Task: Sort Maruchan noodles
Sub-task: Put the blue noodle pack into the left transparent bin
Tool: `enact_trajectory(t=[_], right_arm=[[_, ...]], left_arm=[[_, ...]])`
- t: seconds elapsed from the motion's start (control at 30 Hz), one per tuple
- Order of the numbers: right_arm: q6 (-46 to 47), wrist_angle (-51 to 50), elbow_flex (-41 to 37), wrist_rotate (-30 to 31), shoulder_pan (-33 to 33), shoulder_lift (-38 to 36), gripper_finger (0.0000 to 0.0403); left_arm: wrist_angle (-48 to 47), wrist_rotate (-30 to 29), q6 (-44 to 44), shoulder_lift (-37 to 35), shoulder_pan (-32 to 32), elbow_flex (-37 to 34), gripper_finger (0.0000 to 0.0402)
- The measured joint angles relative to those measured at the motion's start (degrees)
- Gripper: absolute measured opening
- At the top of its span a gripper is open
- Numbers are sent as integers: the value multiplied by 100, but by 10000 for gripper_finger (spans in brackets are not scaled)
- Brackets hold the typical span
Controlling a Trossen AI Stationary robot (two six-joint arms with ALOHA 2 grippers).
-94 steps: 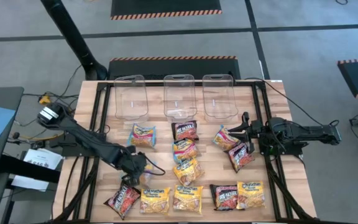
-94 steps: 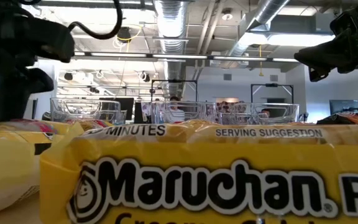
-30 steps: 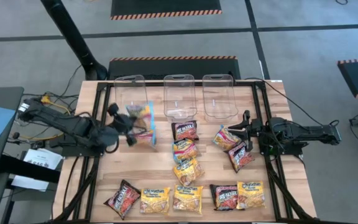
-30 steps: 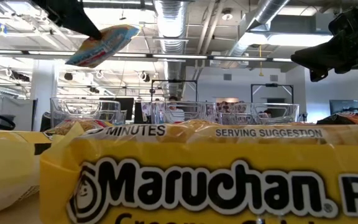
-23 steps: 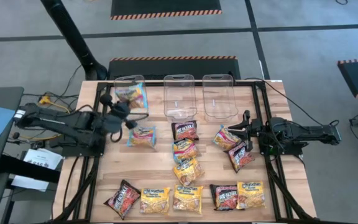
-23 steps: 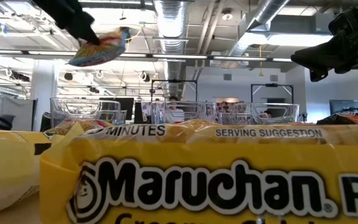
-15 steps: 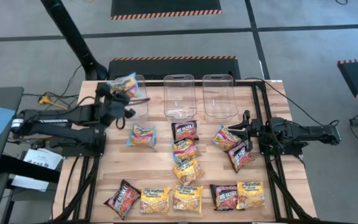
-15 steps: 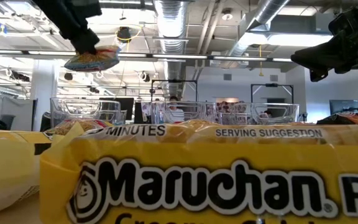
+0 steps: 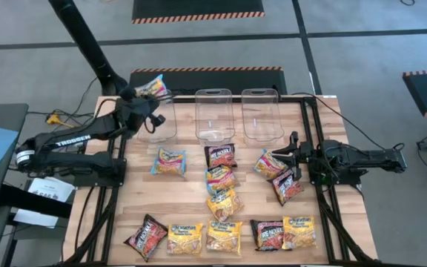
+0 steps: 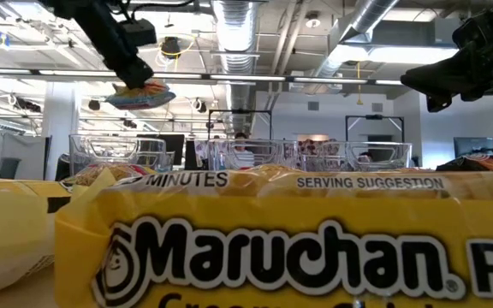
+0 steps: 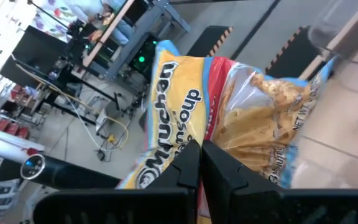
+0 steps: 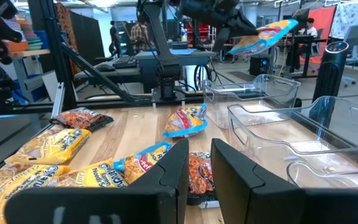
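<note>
My left gripper [image 9: 142, 94] is shut on a light blue-pink Maruchan packet [image 9: 153, 87] high over the far end of the left clear bin [image 9: 156, 119]. In the low view the packet [image 10: 141, 97] hangs well above the bins. Several other noodle packets lie flat on the table, among them a blue-pink one [image 9: 169, 162], a black-red one [image 9: 222, 155] and a yellow one [image 9: 224, 202]. My right gripper [image 9: 291, 157] hovers at the table's right, open with a narrow gap and nothing between its fingers [image 12: 229, 174]. My left gripper pinches the packet between its two fingers at one edge [image 11: 180, 138]. The rest of the packet [image 11: 253, 118] reaches out beyond the fingertips. It is lifted clear of the table and bins and lies roughly level in the low view.
Three clear bins stand in a row at the far edge: left, middle [image 9: 214, 117] and right [image 9: 262, 117]. An orange packet [image 9: 270, 165] and a black-red one [image 9: 288, 185] lie just by my right gripper. A row of packets [image 9: 224, 237] lines the near edge.
My left gripper has carried the blue-pink packet toward the table's far edge, from the table's middle left to above the far end of the left bin. The packet has swung round and been lifted off the table. The gripper has closed on the packet.
</note>
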Motion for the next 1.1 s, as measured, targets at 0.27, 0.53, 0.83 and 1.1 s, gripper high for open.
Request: enact_trajectory(t=[0.27,0.53,0.83,1.1], right_arm=[[-2,2,0,0,0,0,95],[0,5,-2,-2,0,-1,95],[158,7,-2,-3,1,-1,95],[160,7,-2,-4,0,0,95]], left_arm=[[71,378,392,606,774,0,0],[142,826,550,1195,1260,-2,0],[476,1116,713,1813,1587,-4,0],[478,1454,691,1988,1635,-4,0]])
